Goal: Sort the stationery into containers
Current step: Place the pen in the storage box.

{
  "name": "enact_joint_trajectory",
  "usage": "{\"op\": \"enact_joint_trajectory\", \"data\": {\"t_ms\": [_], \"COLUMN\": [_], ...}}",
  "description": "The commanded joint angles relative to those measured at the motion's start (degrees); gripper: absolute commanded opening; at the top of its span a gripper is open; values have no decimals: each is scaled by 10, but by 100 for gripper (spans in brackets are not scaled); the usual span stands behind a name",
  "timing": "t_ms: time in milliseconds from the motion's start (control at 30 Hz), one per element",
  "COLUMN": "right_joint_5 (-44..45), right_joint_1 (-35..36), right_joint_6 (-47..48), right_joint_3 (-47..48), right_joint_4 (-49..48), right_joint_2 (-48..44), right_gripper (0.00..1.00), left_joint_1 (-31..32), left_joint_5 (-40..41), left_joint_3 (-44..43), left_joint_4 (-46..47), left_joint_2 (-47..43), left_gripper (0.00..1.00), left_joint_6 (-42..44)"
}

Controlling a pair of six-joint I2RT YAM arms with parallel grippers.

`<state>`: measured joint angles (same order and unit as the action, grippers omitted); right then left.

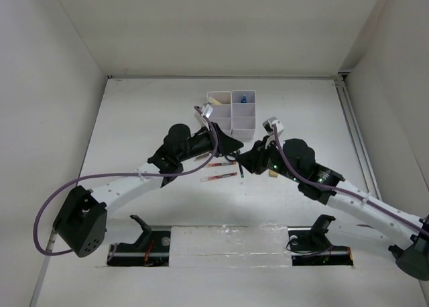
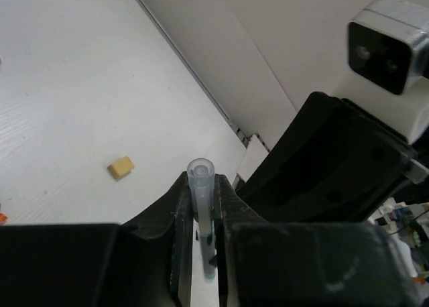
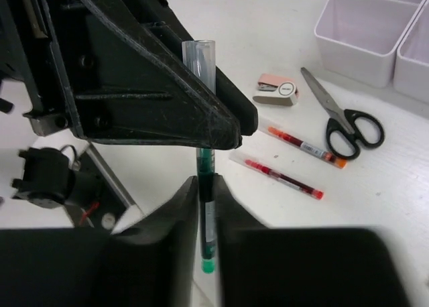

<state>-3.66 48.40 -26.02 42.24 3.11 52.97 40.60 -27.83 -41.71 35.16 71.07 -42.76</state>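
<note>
The left gripper is pressed onto the pen just below its capped end. The pen's long axis runs straight from those fingers into the right gripper, which is opening around the barrel, near the green tip. The containers stand beyond the pair, seemingly nearer the left arm.

Clear-barrelled, green-tipped pen upright mid-frame; black-handled scissors and two red-white pens flat at right; white containers upper right.
</note>
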Motion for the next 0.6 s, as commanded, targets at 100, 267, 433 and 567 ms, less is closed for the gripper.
{"op": "enact_joint_trajectory", "data": {"t_ms": [100, 267, 433, 567], "right_joint_5": [28, 124, 155, 161], "right_joint_1": [4, 4, 4, 4], "right_joint_6": [-3, -17, -17, -17], "right_joint_3": [0, -5, -10, -10], "right_joint_4": [-42, 41, 103, 132], "right_joint_2": [-23, -80, -138, -166], "right_gripper": [100, 100, 100, 100], "left_joint_1": [-2, -2, -2, -23], "left_joint_5": [27, 167, 354, 448], "left_joint_3": [-51, -128, -194, -252], "left_joint_4": [-9, -122, -144, -139], "left_joint_2": [5, 37, 99, 161], "left_gripper": [0, 0, 0, 0], "left_joint_6": [60, 145, 189, 209]}}
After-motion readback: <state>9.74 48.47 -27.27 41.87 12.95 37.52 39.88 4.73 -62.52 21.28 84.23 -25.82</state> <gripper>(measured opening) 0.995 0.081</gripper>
